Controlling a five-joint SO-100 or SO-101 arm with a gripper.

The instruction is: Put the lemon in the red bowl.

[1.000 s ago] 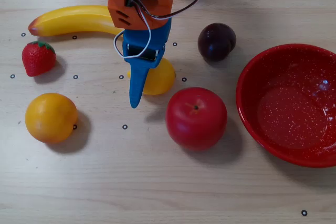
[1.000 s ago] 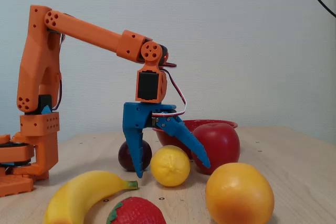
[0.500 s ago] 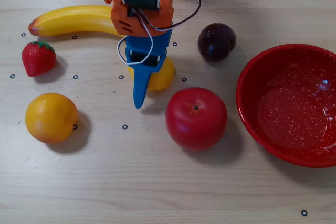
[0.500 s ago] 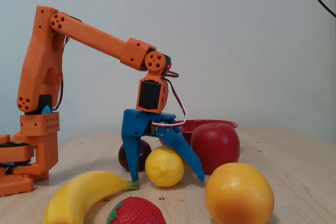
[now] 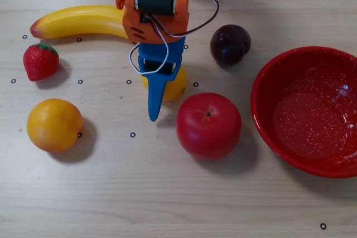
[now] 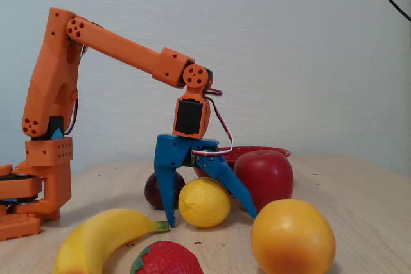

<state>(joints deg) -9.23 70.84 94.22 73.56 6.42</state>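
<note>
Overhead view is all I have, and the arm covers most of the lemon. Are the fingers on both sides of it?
Observer: Yes. In the fixed view the gripper is open, with one of its fingers on each side of the lemon.
Operator: Is it off the table?
Observer: No. The lemon sits on the table, and the fingertips reach down almost to the tabletop.

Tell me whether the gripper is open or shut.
Open: the gripper's blue fingers straddle the lemon on the table.
</note>
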